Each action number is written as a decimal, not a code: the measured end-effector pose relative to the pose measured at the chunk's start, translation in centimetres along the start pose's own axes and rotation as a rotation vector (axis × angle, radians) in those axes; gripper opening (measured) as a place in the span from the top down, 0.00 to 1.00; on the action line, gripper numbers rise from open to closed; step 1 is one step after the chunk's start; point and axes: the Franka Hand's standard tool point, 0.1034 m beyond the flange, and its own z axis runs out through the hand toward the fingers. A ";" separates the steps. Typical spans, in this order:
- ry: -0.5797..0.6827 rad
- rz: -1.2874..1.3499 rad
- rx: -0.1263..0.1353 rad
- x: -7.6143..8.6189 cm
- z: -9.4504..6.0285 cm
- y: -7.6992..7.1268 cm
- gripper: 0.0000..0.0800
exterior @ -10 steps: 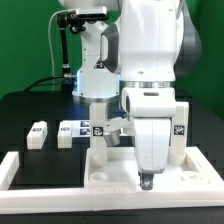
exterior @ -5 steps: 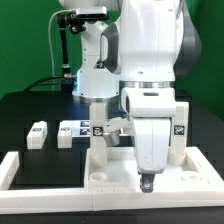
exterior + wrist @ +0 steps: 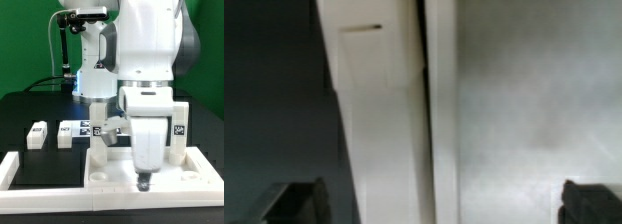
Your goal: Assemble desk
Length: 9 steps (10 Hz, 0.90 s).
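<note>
Claw [image 3: 143, 182] is wide and empty, and it points straight down from the upright wrist over the near edge of the desk panel [image 3: 108, 172], which lies flat at the near side of the tabletop [image 3: 30, 108]. In the wrist view the panel's rim [image 3: 384, 120] runs between the fingertips [image 3: 295, 205]. I judge the step is letting go of the panel: next it must lift away from the rim, then move to a leg post. Two leg posts [image 3: 38, 135] wait left.

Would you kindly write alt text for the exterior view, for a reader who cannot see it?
A white robot arm reaches down, its hand low over a white desk panel on a black table. Small tagged leg posts sit to the exterior view's left of the panel, behind a white border bar.
</note>
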 end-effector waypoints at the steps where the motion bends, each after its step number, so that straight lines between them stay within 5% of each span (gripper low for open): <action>1: -0.022 0.019 0.021 -1.8 -2.4 0.4 0.19; 2: -0.039 0.047 0.018 -3.3 -4.4 1.2 0.19; 3: -0.042 0.064 0.004 -3.5 -4.8 1.8 0.19; 8: -0.043 0.092 0.012 -3.8 -4.4 1.6 0.19; 9: -0.056 0.101 0.041 -5.4 -4.9 1.2 0.19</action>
